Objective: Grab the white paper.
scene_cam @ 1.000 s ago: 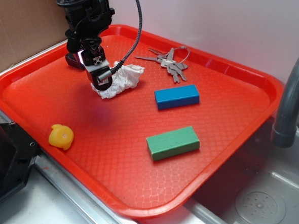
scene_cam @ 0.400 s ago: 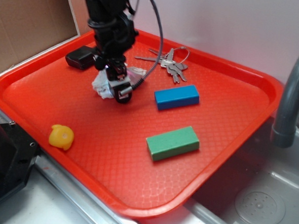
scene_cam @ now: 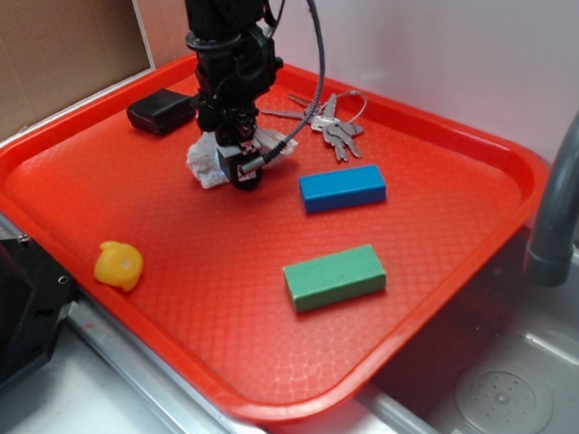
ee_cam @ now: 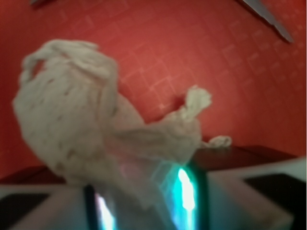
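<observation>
The white paper (scene_cam: 206,165) is a crumpled wad lying at the back left of the red tray (scene_cam: 168,269). My gripper (scene_cam: 245,170) points straight down onto it, and the arm hides the wad's middle. In the wrist view the white paper (ee_cam: 72,120) fills the left half and narrows into the gap between my two fingers, with the gripper (ee_cam: 146,191) shut on that pinched fold. The wad still rests on the tray floor.
On the tray are a blue block (scene_cam: 342,188), a green block (scene_cam: 334,276), a bunch of keys (scene_cam: 330,121), a black box (scene_cam: 161,110) and a yellow toy (scene_cam: 117,265). A grey faucet (scene_cam: 566,195) and a sink (scene_cam: 515,388) stand to the right.
My gripper swung from the wad's left side to right over it and came down onto it. The paper got pushed slightly and bunched between the fingers.
</observation>
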Available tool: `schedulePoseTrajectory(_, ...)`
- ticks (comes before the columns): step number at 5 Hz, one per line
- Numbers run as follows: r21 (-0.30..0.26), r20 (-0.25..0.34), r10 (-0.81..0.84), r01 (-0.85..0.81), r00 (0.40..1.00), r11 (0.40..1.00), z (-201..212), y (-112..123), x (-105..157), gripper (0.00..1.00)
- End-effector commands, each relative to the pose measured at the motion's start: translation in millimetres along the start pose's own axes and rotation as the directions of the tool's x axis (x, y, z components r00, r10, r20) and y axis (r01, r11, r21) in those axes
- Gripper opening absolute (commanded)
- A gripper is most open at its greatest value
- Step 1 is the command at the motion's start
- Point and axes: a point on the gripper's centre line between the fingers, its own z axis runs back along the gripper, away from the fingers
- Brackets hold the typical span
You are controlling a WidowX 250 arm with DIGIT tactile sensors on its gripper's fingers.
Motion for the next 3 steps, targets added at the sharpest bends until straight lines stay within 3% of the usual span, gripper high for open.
schedulePoseTrajectory(1, 0.057, -0.061, 0.218, -0.214, 0.974, 0.975, 57, -9, -26, 0.00)
schedulePoseTrajectory(2, 0.033, 0.049, 0.265, -0.267, 0.963, 0.963, 104, -16, -51, 0.00)
schedulePoseTrajectory(3, 0.002, 0.109, 0.306, -0.308, 0.946, 0.951, 136, -23, -66, 0.00)
